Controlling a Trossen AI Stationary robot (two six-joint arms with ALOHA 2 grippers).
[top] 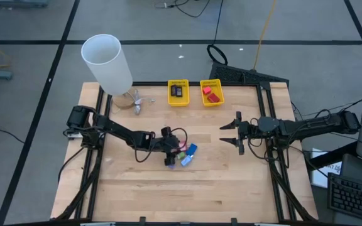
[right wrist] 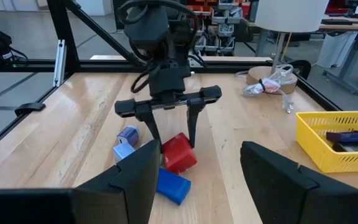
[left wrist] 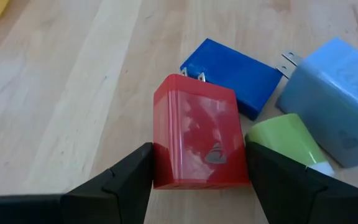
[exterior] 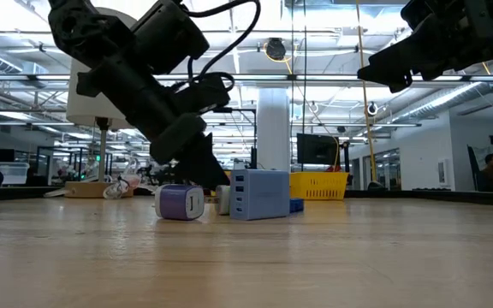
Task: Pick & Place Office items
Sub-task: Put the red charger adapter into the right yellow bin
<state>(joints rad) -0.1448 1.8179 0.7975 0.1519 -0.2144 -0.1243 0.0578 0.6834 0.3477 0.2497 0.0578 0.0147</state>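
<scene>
A cluster of small office items lies mid-table: a red charger [left wrist: 197, 134], a dark blue block [left wrist: 232, 74], a light blue charger [left wrist: 337, 99] and a green piece [left wrist: 284, 140]. My left gripper [left wrist: 199, 158] slants down over the red charger [right wrist: 179, 155], open, with one finger on each side of it. The red charger is tilted between the fingers, prongs pointing away from the gripper. My right gripper [top: 230, 134] waits open in the air, right of centre, with nothing between its fingers. My left gripper has a finger [left wrist: 132, 177] beside one long side of the red charger and the other finger [left wrist: 278, 177] beside the opposite side [left wrist: 241, 149]. It comes slanting down from the table's left. I cannot tell whether the fingers touch it.
Two yellow baskets [top: 178, 93] [top: 211, 93] stand at the far edge, one holding a black item, the other a red one. A tall white cylinder [top: 107, 61] stands at the far left, with a bundled cable [top: 136, 103] at its foot.
</scene>
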